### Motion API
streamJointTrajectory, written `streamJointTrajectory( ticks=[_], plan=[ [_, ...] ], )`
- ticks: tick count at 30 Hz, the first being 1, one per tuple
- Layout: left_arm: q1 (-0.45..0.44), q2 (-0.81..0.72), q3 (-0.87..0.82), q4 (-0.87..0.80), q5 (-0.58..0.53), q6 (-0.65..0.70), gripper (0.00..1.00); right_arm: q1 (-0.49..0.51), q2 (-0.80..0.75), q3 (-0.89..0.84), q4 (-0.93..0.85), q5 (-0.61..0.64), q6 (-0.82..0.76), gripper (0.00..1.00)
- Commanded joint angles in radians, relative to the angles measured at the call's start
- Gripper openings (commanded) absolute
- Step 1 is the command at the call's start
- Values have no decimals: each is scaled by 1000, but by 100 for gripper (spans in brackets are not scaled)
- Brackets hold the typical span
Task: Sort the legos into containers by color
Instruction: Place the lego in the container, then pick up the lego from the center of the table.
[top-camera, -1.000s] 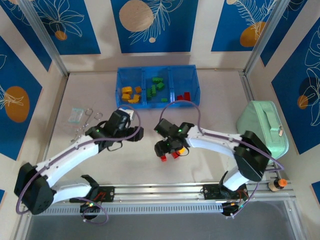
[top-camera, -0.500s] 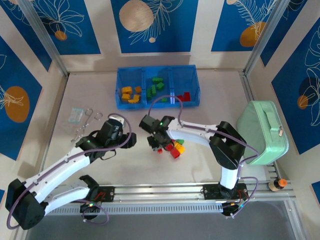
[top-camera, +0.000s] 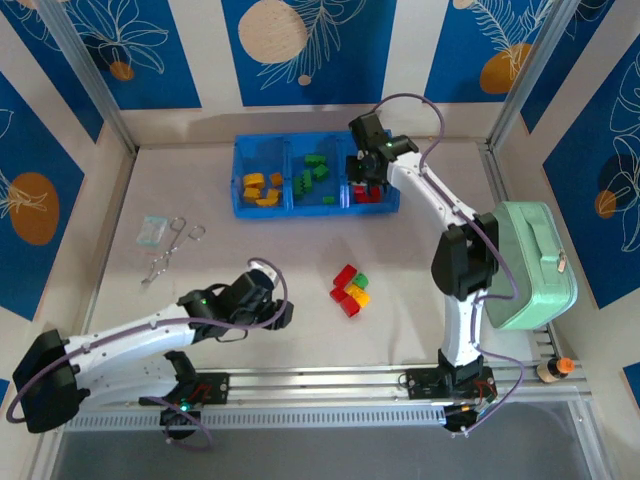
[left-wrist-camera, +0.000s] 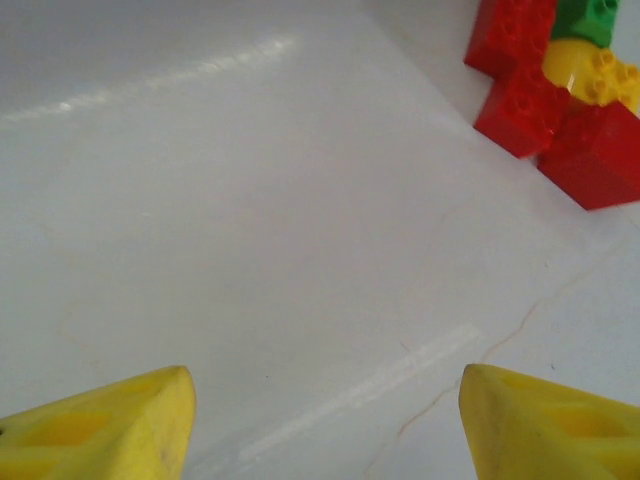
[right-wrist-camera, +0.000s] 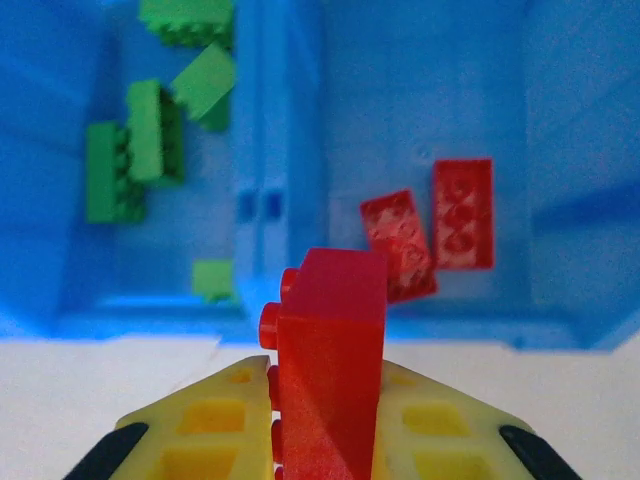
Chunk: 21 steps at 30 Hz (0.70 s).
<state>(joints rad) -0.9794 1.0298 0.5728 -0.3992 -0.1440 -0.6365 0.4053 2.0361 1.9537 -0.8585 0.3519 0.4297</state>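
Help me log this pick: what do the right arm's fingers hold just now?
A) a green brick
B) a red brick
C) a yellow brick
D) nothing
B: the right wrist view shows a red brick clamped between the yellow fingers, with the blue tray beyond it.

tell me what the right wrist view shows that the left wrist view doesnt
Right wrist: the blue tray, green legos in one compartment, two red legos in the next, and a red lego clamped in the right pincer. Left wrist: the loose pile of red, yellow and green legos, beyond the open left pincer. Shared: yellow fingers and pale table.
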Motion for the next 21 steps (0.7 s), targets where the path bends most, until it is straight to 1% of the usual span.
streamJointTrajectory(
  ticks=[1,4,6,8,9,10,11,12,14,16,18,21],
  plan=[
    [-34,59,11,105,-10,-10,70,-37,120,129,-77,-72,-46,20],
    [-44,133,55,120,18,19,71,-69,248,308,-158,-83,-45,21],
    [-50,168,81,127,37,32,71,-85,316,440,-228,-60,-31,27],
    [-56,190,97,140,48,37,71,-98,374,582,-291,-48,-22,49],
    [-56,199,102,146,52,39,71,-102,389,633,-309,-47,-19,57],
    [-56,209,110,150,56,40,71,-104,399,680,-330,-43,-17,69],
    [-56,218,122,151,58,45,71,-104,399,710,-342,-42,-16,76],
    [-56,227,133,150,61,51,71,-104,390,718,-347,-46,-14,77],
    [-57,249,164,143,57,66,72,-93,340,684,-345,-50,-7,78],
    [-57,277,199,141,51,88,72,-74,257,580,-314,-39,-7,79],
    [-56,316,244,130,46,113,72,-50,137,413,-238,-35,-8,79],
    [-56,391,333,104,56,172,73,-15,-77,111,-90,-35,6,80]
  ],
)
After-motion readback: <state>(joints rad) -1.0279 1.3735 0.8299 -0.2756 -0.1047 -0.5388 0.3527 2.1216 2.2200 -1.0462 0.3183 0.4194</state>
